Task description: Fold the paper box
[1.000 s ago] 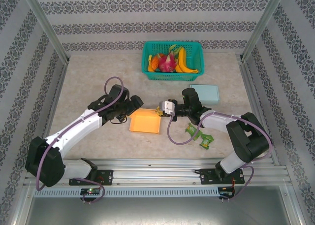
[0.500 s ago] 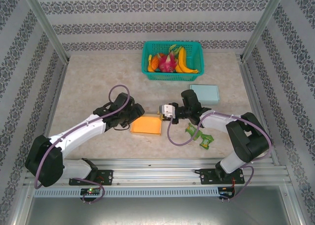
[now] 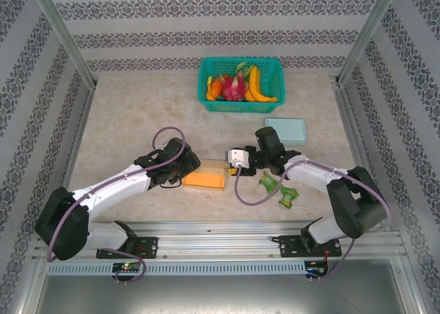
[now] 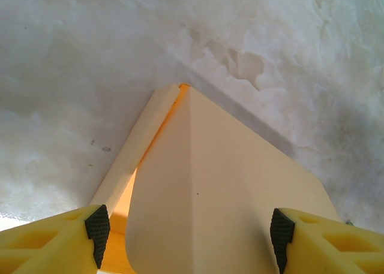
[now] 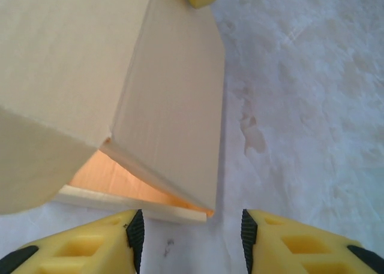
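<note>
The fold looks about half done: the paper box (image 3: 204,176) sits mid-table (image 3: 130,115), flaps raised but untucked, with the left gripper (image 4: 186,226) spread astride its 9 o'clock flap and the right gripper (image 5: 189,229) parted and empty at 3 o'clock.

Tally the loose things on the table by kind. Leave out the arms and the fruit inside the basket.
Paper box: 1
Basket: 1
Pale blue tray: 1
Green packets: 2
Total: 5
</note>
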`<action>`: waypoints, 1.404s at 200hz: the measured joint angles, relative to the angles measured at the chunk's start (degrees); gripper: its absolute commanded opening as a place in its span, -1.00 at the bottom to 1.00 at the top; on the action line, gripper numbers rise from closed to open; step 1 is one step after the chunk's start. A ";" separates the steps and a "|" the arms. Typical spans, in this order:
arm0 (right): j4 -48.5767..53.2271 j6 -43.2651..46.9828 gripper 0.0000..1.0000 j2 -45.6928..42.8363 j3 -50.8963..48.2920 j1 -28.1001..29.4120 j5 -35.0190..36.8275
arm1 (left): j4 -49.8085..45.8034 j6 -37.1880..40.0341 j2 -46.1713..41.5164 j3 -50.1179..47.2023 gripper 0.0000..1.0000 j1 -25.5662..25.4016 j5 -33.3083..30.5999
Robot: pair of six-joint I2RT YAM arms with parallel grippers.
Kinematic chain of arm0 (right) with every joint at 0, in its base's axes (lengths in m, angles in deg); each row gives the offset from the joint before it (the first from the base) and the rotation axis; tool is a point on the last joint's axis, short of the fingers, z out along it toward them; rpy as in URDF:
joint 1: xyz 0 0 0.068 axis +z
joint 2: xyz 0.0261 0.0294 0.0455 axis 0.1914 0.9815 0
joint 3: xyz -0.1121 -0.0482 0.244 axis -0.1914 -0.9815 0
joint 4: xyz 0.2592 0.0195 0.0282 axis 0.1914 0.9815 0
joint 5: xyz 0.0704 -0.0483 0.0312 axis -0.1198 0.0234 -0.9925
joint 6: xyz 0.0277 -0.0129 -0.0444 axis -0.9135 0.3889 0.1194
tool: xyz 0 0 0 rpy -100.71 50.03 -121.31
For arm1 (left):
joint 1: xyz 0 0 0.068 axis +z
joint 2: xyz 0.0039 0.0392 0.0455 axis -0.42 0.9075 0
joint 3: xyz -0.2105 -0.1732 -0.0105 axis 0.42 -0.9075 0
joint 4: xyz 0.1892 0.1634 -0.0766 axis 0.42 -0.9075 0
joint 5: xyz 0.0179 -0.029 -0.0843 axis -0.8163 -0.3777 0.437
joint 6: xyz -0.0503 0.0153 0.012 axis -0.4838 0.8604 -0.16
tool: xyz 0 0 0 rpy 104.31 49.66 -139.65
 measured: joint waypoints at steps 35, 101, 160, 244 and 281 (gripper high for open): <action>-0.26 -7.48 0.11 -4.70 -1.09 0.46 4.26 | 0.00 -0.39 -0.46 -0.44 0.45 -0.02 -1.51; -3.19 -34.45 0.11 -14.86 -6.01 9.57 20.06 | 0.20 -1.42 -1.68 -3.37 0.45 -0.74 -3.10; 0.50 -66.16 0.09 -17.55 -5.22 15.10 34.10 | 0.55 -2.12 -1.68 -4.09 0.45 -2.89 -5.14; 1.44 -82.27 0.14 -6.12 -1.36 22.82 44.57 | 0.50 -2.91 -2.10 -6.14 0.52 -5.27 -10.99; 0.76 -84.04 0.17 -1.57 -1.36 23.78 45.51 | 0.26 -2.73 -2.80 -7.06 0.55 -5.92 -13.66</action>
